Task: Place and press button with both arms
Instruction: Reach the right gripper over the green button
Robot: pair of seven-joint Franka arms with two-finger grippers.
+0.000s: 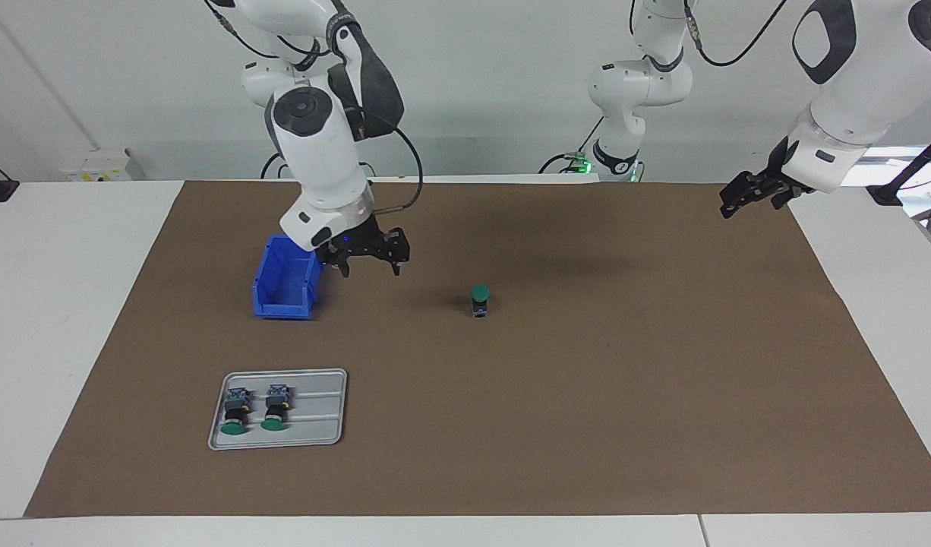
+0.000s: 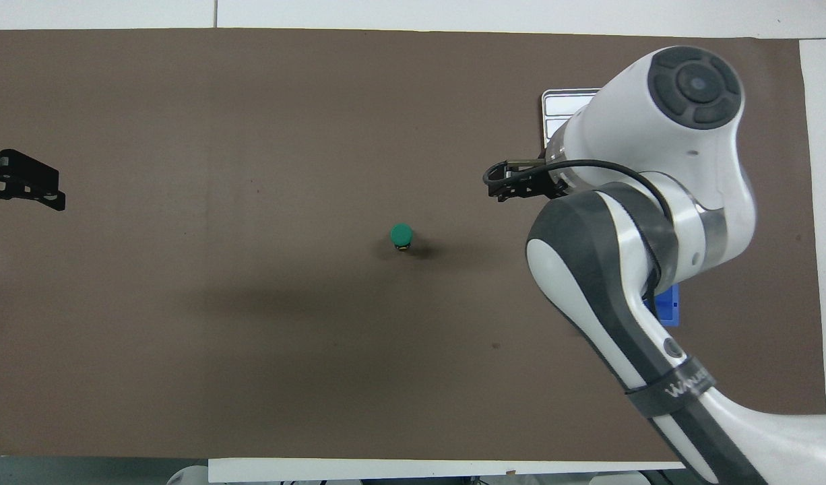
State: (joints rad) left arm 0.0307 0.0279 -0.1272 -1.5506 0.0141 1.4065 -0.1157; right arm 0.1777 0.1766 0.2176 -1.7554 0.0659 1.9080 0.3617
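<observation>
The button (image 1: 479, 300) stands upright in the middle of the brown mat, green cap up, and nothing touches it; from above its cap (image 2: 401, 235) shows as a green disc. My right gripper (image 1: 370, 264) hangs open and empty above the mat between the blue bin and the button, a short way from the button; the overhead view shows the right gripper (image 2: 496, 184) apart from the cap. My left gripper (image 1: 750, 199) is open and empty, raised over the mat's edge at the left arm's end, where the overhead view also shows this left gripper (image 2: 22, 185).
A blue bin (image 1: 283, 285) stands toward the right arm's end, largely covered by the right arm from above (image 2: 669, 306). Farther from the robots, a grey tray (image 1: 332, 414) holds two more green-capped buttons (image 1: 235, 410) lying on their sides.
</observation>
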